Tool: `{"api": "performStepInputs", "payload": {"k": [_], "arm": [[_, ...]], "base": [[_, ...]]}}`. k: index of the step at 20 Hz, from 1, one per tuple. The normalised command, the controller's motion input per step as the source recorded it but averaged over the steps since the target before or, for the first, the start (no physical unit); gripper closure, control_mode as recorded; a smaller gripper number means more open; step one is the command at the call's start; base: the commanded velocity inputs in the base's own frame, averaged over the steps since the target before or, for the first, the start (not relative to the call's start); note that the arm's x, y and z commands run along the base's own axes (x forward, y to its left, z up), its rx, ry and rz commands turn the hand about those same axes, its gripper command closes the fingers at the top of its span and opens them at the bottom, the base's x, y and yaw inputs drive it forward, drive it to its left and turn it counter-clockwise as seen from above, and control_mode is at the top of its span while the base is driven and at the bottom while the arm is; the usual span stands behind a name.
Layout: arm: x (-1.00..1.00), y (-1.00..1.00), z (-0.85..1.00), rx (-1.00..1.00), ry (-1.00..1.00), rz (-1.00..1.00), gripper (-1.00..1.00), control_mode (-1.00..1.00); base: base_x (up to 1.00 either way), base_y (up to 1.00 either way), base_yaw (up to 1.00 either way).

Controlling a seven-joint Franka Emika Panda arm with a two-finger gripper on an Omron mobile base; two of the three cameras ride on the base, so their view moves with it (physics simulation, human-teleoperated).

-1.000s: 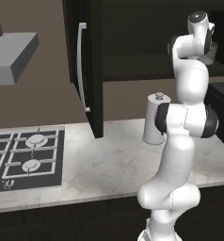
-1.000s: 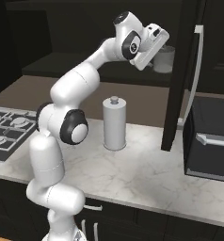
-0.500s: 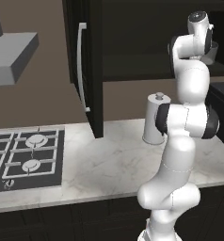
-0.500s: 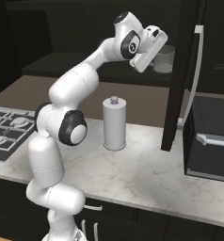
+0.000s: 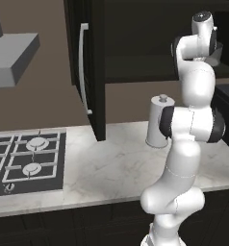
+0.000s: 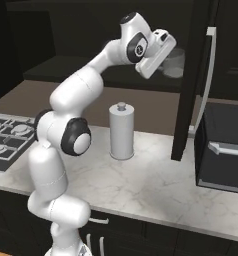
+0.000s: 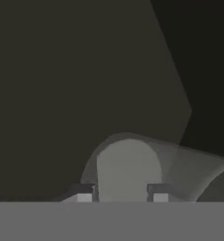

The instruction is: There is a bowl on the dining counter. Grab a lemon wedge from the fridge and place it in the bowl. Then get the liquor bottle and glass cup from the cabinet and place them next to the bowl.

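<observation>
Reaching up into the open cabinet [image 6: 91, 70], your gripper [image 7: 122, 193] sits at the level of the lower shelf, with the arm stretched high above the countertop [image 6: 156, 185]. In the hand view you can see the two fingertips [image 7: 84, 194] standing either side of the glass cup [image 7: 129, 172], one close against each flank of its pale rounded wall. The jaws are drawn in around it, but you cannot tell from these pictures whether the pads are actually pressing on the glass or only flanking it, so treat the grip as unconfirmed.

From the right base view, the cup shows as a faint clear shape just past the end of the hand [image 6: 153, 52], resting on the cabinet shelf straight ahead of the gripper. The open cabinet door [image 6: 193, 80] hangs just beyond the gripper on its right side in that view, edge-on, with its silver bar handle [image 6: 207, 75] facing away from the hand. In the left base view the other door [image 5: 90, 67] stands open well off to the gripper's left.

Far below the gripper, a tall grey canister [image 6: 121, 131] stands upright on the countertop, beside the arm's elbow. A gas hob [image 5: 25, 161] lies further left and lower still.
</observation>
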Motion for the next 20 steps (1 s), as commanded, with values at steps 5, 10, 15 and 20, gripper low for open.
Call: {"api": "performStepInputs", "payload": {"k": [5,10,15,20], "arm": [[-1.00,0.18,0.00,0.07,0.00,-0.01,1.00,-1.00],[-1.00,0.21,0.00,0.09,-0.02,-0.05,1.00,-1.00],[-1.00,0.21,0.09,0.09,-0.10,-0.07,1.00,-1.00],[-1.00,0.33,0.05,0.08,-0.09,-0.11,1.00,-1.00]], "base": [[0.00,0.00,0.00],[0.00,0.00,0.00],[0.00,0.00,0.00],[0.00,0.00,0.00]]}}
